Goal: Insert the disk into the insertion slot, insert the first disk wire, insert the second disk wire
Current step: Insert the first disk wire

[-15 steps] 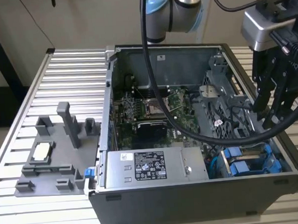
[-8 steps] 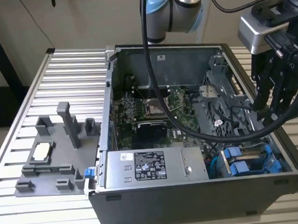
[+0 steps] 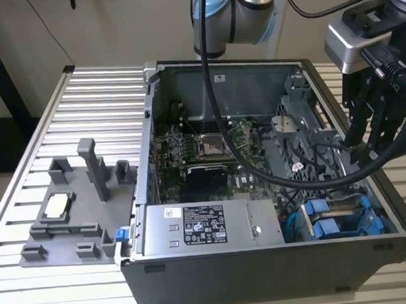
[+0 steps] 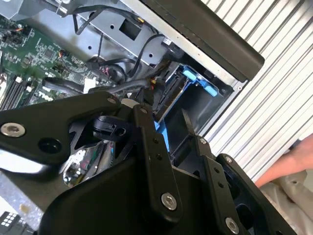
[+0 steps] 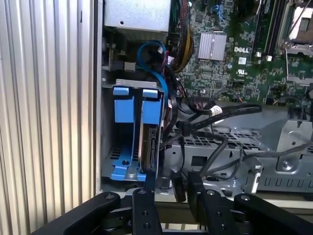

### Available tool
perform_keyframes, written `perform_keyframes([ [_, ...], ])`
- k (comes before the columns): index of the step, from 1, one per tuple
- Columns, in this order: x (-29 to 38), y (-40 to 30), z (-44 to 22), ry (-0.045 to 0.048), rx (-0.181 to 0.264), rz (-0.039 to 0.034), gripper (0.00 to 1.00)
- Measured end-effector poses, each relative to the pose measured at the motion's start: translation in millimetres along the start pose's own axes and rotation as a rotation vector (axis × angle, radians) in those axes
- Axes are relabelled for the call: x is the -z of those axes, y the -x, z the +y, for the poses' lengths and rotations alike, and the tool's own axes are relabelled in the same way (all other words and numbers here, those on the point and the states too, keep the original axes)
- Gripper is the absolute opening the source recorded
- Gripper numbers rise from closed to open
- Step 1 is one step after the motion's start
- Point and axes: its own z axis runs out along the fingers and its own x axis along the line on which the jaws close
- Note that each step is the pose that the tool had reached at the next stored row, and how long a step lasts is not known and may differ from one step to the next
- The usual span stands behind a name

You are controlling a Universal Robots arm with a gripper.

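Blue-bracketed, the disk (image 5: 149, 139) stands on edge inside the insertion slot (image 5: 108, 147), just ahead of one fingertip of the gripper (image 5: 171, 188). Its fingers are parted, clasping nothing I can see. Black cables (image 5: 220, 110) trail ahead of the other fingertip, green motherboard (image 5: 230, 78) beyond.

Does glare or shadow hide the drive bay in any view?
Exterior view: even light, the insertion slot readable in front of cables. First wrist view: the disk lit, the slot's floor shaded. Second wrist view: the dark gripper blocks the middle; the ribbed table bright.
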Motion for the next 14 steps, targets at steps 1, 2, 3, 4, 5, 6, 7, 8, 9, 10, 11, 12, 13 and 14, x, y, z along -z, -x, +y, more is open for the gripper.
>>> perform_keyframes([
  [1, -0.8, 0.8, -0.8, 0.0002, 0.001, 0.0019, 0.4],
  [2, -1.5, 1.8, -1.6, 0.0004, 0.003, 0.0032, 0.4],
  [3, -2.2, 2.7, -2.2, 0.0005, 0.004, 0.0039, 0.4],
  [4, -2.7, 3.8, -3.0, 0.0006, 0.005, 0.0045, 0.4],
  [5, -3.2, 4.9, -3.8, 0.0006, 0.006, 0.0043, 0.4],
  [6, -3.5, 6.0, -4.4, 0.0007, 0.007, 0.0042, 0.4],
  [7, -3.8, 7.2, -5.0, 0.0007, 0.008, 0.0041, 0.4],
  [8, -4.3, 8.4, -5.4, 0.0008, 0.009, 0.0042, 0.4],
  [9, -5.0, 9.5, -5.9, 0.001, 0.01, 0.0053, 0.4],
  [10, -5.8, 10.0, -6.4, 0.0012, 0.011, 0.0072, 0.4],
  [11, -6.6, 10.2, -6.9, 0.0018, 0.013, 0.0106, 0.4],
  [12, -7.4, 10.3, -7.6, 0.0028, 0.014, 0.0145, 0.4],
  [13, -7.9, 10.2, -7.9, 0.0039, 0.015, 0.0175, 0.4],
  [14, -8.1, 10.3, -7.8, 0.0048, 0.015, 0.0197, 0.4],
])
